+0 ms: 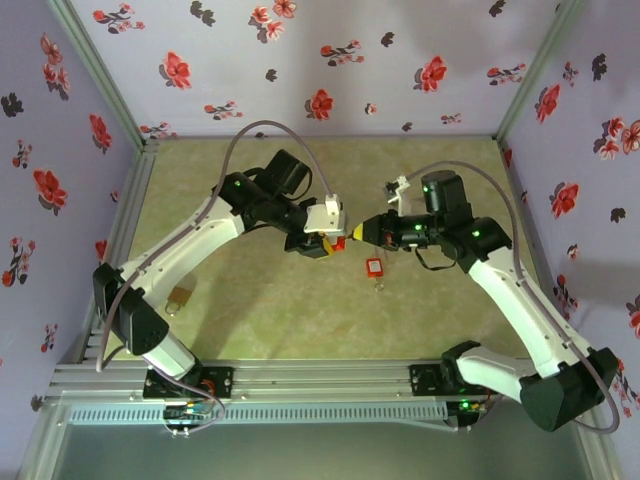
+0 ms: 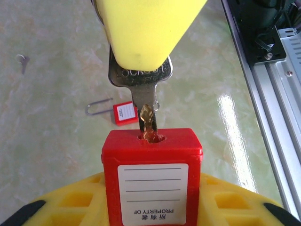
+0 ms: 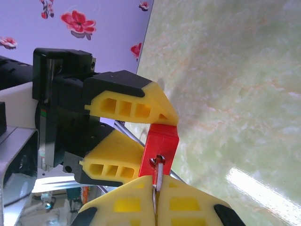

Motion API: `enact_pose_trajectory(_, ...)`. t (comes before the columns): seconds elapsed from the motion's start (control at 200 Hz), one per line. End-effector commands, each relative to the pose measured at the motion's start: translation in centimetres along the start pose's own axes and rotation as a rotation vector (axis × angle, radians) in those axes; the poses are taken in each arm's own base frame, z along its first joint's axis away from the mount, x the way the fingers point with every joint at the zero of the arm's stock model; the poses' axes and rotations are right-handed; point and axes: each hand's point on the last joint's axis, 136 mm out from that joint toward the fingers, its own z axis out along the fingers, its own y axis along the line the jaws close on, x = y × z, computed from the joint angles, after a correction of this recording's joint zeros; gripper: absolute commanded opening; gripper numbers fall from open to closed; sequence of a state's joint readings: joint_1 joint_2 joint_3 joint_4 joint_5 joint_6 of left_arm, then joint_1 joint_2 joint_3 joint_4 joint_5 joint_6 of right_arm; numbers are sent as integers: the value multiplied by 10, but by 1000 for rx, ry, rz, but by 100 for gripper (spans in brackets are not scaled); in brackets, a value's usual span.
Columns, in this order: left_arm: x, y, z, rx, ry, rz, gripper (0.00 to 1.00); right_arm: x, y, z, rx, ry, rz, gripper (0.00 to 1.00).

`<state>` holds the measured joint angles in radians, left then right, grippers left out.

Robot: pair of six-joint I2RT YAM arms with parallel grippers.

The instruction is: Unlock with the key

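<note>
Pinching key [image 2: 143, 87], right pincer [image 3: 155, 186]; tip seemingly inside red padlock [image 2: 152, 174]

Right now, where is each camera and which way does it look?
Top external: above, behind the bases, looking down at the table; both arms show, left end effector meeting right end effector.
Left wrist: on the left arm, looking past its yellow fingers at red padlock and key.
Right wrist: on the right arm, past its own fingers toward the left end effector.
Both wrist views share padlock and key.

The padlock [image 2: 152, 155] body is smooth red plastic with a paper label [image 2: 153, 190]; the key [image 2: 141, 80] is dull metal; the table [image 2: 56, 160] looks glossy.
</note>
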<state>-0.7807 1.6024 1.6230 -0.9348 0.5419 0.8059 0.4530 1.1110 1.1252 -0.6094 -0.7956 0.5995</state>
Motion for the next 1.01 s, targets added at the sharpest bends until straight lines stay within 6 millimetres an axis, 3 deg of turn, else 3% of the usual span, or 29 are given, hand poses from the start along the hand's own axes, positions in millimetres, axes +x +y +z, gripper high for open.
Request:
enact_pose_trajectory(0.0,-65,3,-17,-3,-223,107,0,26,4,13,-31,125,-53,0)
enact_pose_trajectory(0.22,-78,0,-19,-2,-261,121,0,25,-1,23,-58,158,-30,0)
enact_pose_trajectory(0.385,-85,24,-18,-278,-303,191,0,9,2,31,-121,80,89,0)
enact_pose_trajectory(0.5,-89,29,-26,-342,-332,200,0,2,3,34,-163,39,142,0)
enact_pose_trajectory(0.8,-102,-14,-21,-34,-377,166,0,35,-10,30,-33,159,-24,0)
enact_pose_trajectory(1.0,-124,-26,-25,65,-435,151,0,52,-16,44,-30,200,-98,0)
